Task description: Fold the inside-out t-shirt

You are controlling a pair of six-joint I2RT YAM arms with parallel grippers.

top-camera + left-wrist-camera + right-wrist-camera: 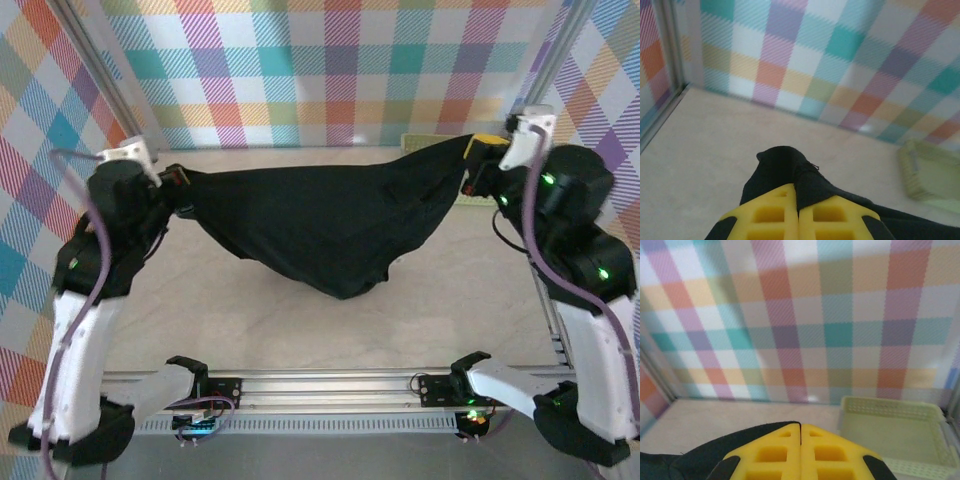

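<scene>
Nearest my overhead camera, the metal rail [330,385] carries both arm bases at the edge of the pale worktop [300,340]. Above the worktop's middle, the inside-out t-shirt [320,225] hangs stretched between my two arms, its black fabric sagging to a low point between them; I cannot tell whether that point touches the surface. The left claw [172,183] is clamped on the shirt's left end, and my left wrist camera shows its yellow fingers [770,215] pressed together with a bunch of black cloth pinched at the tips. The right claw [472,165] is likewise closed on the shirt's right end; in the right wrist view its two fingers meet, with fabric spilling to their left. Just beyond the right claw, a pale green basket [424,141] sits at the worktop's far right. Behind everything stands a pastel plaid backdrop [340,70].
</scene>
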